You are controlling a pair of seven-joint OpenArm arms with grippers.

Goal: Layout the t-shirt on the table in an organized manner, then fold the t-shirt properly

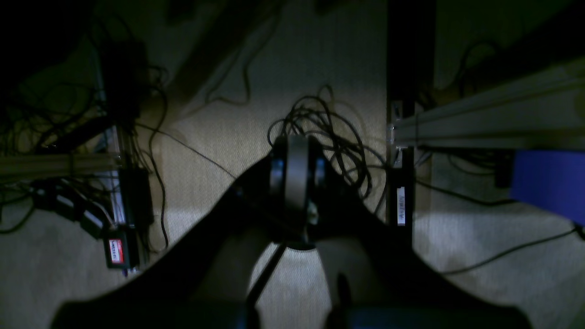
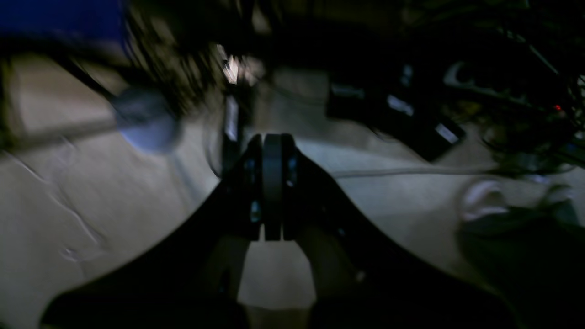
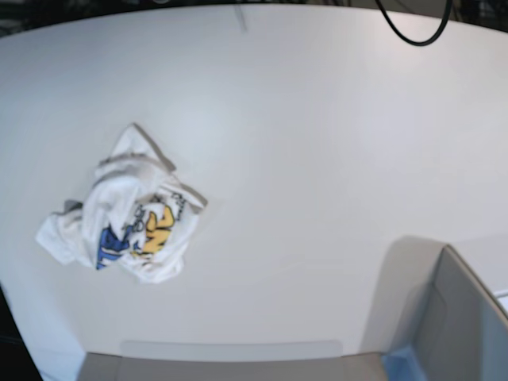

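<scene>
The white t-shirt (image 3: 127,210) lies crumpled in a heap on the left part of the white table (image 3: 302,159) in the base view, with blue and yellow print showing on top. Neither arm shows in the base view. The left wrist view looks down at a dim carpeted floor; my left gripper (image 1: 297,171) is shut with its fingers pressed together and nothing between them. In the blurred right wrist view my right gripper (image 2: 273,178) is likewise shut and empty, also over the floor. No shirt shows in either wrist view.
A grey box with a blue corner (image 3: 444,325) stands at the table's near right. A black cable (image 3: 413,28) loops over the far edge. Below the table are tangled cables (image 1: 329,132), power bricks (image 1: 132,201) and an aluminium rail (image 1: 489,119).
</scene>
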